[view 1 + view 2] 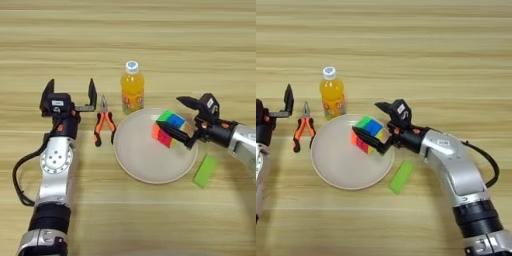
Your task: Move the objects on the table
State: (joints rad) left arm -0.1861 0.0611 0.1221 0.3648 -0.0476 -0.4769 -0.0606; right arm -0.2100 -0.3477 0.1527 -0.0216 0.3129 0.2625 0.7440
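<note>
Light-wood table (150, 30) fills the scene, and on it a round beige plate (145, 165) sits at centre with the puzzle cube (167, 128) on its right part, the right gripper (172, 114) spread wide around that cube, one finger at its near-left face and the other past its far-right corner, so whether it grips I cannot tell. Just beyond the plate's far rim stands the orange-juice bottle (132, 87), orange-handled pliers (104, 121) lie left of the plate, a green block (205, 170) lies right of it, and the left gripper (70, 92) hovers open and empty at the left.

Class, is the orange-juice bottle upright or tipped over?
Upright: the orange-juice bottle stands on its base on the table, white cap uppermost, just behind the plate.
</note>
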